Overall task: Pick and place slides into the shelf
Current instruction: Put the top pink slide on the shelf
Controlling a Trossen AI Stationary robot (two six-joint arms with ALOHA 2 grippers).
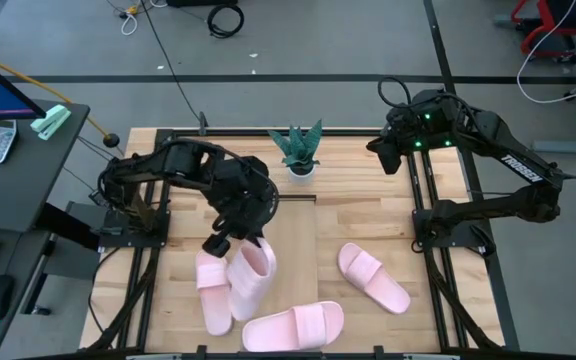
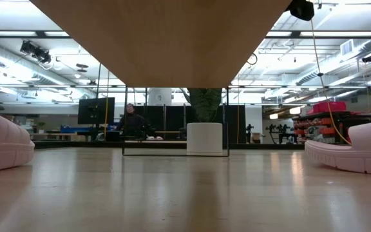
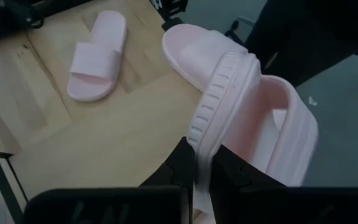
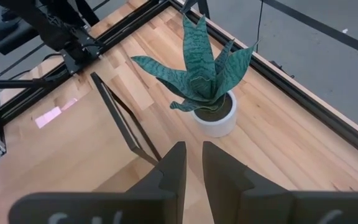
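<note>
We have a pink slide (image 3: 247, 118) pinched by its sole edge in the left claw (image 3: 202, 169), hanging over the left part of the shelf's top. We should level it before sliding in. Beyond the shelf's far end, near the potted plant (image 4: 213, 99), our right claw (image 4: 193, 168) waits, narrowly parted.

slides: four, pink foam | one (image 1: 251, 274) lifted, tipped on edge; one (image 1: 212, 289) beside it; one (image 1: 294, 326) near front; one (image 1: 373, 277) right | shelf (image 1: 290, 228): pale wood, middle
</note>
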